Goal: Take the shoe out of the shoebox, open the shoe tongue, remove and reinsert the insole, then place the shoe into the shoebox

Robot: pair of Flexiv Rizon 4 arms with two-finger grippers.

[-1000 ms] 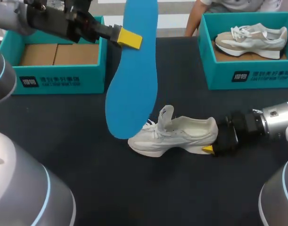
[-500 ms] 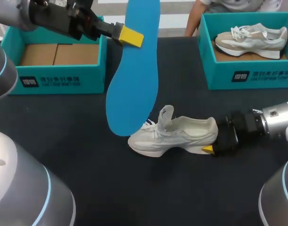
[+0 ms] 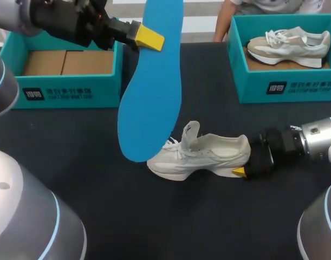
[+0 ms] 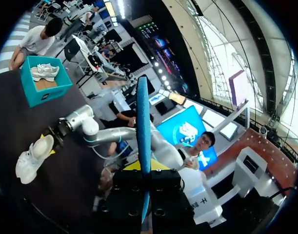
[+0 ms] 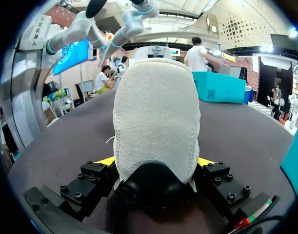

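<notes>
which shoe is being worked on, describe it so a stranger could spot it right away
On the dark table, look in front of the right-hand teal shoebox. A white shoe sits on the tabletop near the middle, heel gripped by the right end effector. Unlike the beige-trimmed shoe in that box, it is plain white and outside any box.

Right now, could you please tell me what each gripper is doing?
Left gripper: closed on the blue insole.
Right gripper: closed on the heel of the white shoe.
</notes>
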